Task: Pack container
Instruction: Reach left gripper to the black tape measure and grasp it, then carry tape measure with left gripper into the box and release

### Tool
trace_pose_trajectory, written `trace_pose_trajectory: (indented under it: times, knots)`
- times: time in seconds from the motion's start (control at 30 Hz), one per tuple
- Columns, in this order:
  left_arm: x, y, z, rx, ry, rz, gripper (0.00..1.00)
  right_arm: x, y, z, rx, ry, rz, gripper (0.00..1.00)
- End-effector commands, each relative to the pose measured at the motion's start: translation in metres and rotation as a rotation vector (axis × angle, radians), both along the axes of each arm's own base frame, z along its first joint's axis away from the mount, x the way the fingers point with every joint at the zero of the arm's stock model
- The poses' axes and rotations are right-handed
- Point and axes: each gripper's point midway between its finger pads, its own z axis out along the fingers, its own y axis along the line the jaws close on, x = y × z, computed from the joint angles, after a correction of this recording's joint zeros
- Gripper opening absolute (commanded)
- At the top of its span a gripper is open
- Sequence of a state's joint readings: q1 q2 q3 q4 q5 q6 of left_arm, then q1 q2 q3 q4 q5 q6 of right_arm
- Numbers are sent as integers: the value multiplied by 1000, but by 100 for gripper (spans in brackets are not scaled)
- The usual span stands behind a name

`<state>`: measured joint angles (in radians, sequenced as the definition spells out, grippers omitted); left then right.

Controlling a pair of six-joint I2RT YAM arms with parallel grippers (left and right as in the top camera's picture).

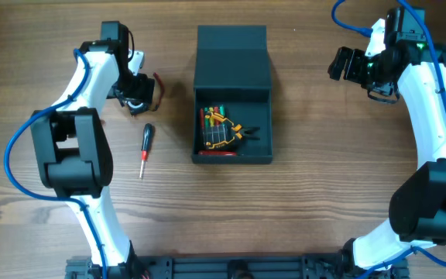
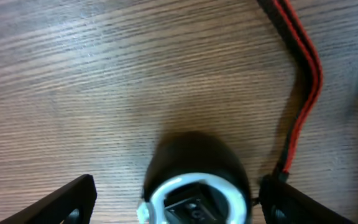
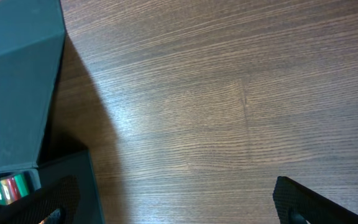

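The dark teal-grey container (image 1: 232, 116) stands at the table's centre with its flap lid (image 1: 231, 54) folded back. Inside lie yellow-handled pliers (image 1: 231, 132) and several coloured tools. My left gripper (image 1: 135, 97) is open and straddles a round black object with a white ring (image 2: 194, 186), which trails a red-and-black cable (image 2: 303, 81). In the left wrist view the fingers (image 2: 176, 202) do not clamp it. My right gripper (image 1: 355, 66) is open and empty to the right of the container. The right wrist view shows its fingers (image 3: 176, 202) over bare wood, with the container wall (image 3: 17, 81) at left.
A screwdriver with a black and red handle (image 1: 145, 147) lies on the wood to the left of the container, below my left gripper. Bare wooden table (image 1: 324, 178) lies to the right of and in front of the container.
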<state>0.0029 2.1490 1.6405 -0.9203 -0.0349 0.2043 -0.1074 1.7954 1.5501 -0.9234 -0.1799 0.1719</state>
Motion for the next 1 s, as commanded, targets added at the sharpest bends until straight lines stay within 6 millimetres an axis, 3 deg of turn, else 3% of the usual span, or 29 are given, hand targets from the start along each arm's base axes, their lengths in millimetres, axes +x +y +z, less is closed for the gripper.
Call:
trace_pose_trajectory:
  times: [0.0, 0.17, 0.57, 0.8, 0.97]
  knots:
    - [-2, -12, -7, -86, 26, 75, 87, 3, 3, -4, 18, 7, -6, 100]
    - [-7, -13, -17, -97, 61, 158, 87, 3, 3, -4, 18, 7, -5, 100]
    - [-4, -11, -22, -86, 57, 162, 74, 3, 3, -4, 18, 7, -6, 100]
    - [-7, -10, -28, -81, 76, 163, 78, 3, 3, -4, 18, 7, -6, 100]
    - [-13, -10, -35, -79, 105, 164, 73, 3, 3, -4, 18, 7, -5, 100]
